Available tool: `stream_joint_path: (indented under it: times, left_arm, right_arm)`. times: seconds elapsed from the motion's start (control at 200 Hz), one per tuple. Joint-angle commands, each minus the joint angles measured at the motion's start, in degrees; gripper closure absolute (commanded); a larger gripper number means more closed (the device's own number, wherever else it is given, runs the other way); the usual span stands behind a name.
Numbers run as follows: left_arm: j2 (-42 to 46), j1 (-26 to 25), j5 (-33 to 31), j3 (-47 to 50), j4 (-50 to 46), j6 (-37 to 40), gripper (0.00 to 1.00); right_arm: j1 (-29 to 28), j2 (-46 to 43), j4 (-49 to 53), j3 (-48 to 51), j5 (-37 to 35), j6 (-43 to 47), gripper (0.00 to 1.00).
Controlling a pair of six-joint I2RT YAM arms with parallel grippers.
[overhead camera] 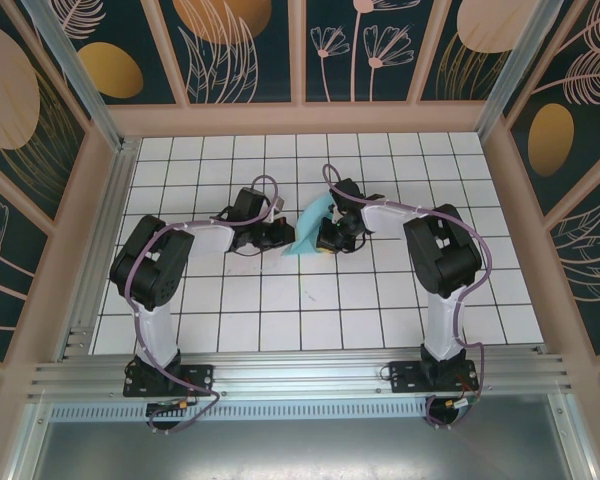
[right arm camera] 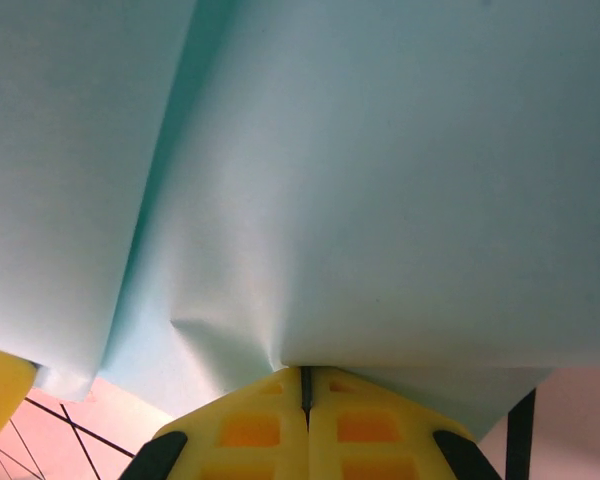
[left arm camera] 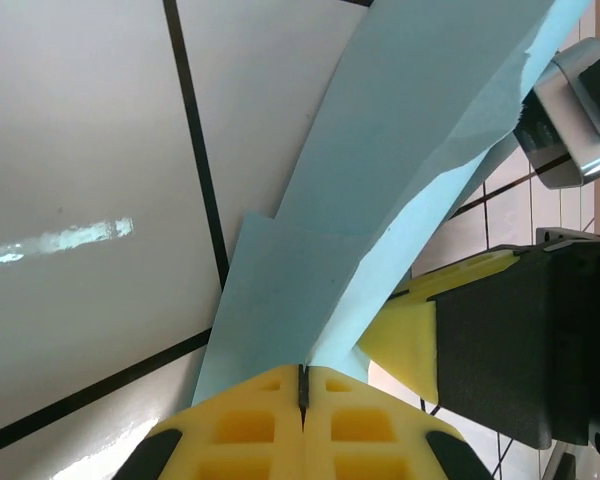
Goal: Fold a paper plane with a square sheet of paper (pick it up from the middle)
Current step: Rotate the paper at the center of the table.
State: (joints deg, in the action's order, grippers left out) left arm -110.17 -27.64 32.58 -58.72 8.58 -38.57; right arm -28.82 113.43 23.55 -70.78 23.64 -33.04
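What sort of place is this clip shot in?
Probably a purpose-built robot test cell: a white gridded table, an aluminium mounting rail along its near edge, and floral-printed wall panels boxing it in.

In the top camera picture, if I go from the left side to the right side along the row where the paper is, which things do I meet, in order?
First the left arm's elbow → left claw → turquoise sheet of paper → right claw → right arm's elbow.

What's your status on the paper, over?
Left fingers shut on the paper sheet. Right fingers shut on it too. Sheet creased, held up between them. Nothing in the way.
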Motion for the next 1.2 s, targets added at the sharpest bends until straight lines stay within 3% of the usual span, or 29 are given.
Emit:
stream_joint_path:
  times: [0.0, 0.125, 0.25, 0.355, 0.605, 0.871, 1.196]
  left_arm:
    - [-1.3, 0.6, 0.4, -1.8, -1.7, 2.7, 1.0]
    - [-1.1, 0.6, 1.0, -0.8, -1.0, 2.2, 1.0]
    - [0.0, 0.6, 1.0, 0.8, -0.6, 0.8, 1.0]
    - [1.0, 0.4, 1.7, 2.7, 1.4, -3.0, 1.0]
    - [3.8, -2.4, 2.2, 10.4, 11.7, -14.4, 1.0]
    - [3.8, -8.4, -3.8, 11.5, 20.2, -29.6, 1.0]
    - [1.3, -10.0, -4.0, 9.8, 21.9, -29.9, 1.0]
  right_arm:
    - [0.2, 3.7, 6.5, 1.7, -5.8, 1.6, 0.94]
    - [0.3, 1.5, 3.8, 1.5, -3.4, 1.6, 0.84]
    - [0.4, -3.1, 0.3, 0.4, -0.7, 1.0, 0.68]
    - [0.8, -7.1, -1.6, -0.2, -0.7, 0.4, 0.63]
    - [2.0, -15.1, -9.4, 6.8, -0.3, -1.8, 0.61]
    - [1.4, -15.2, -7.3, 5.8, -0.5, -1.9, 0.61]
    - [-0.7, -11.6, 0.3, 2.2, -3.2, -8.0, 0.64]
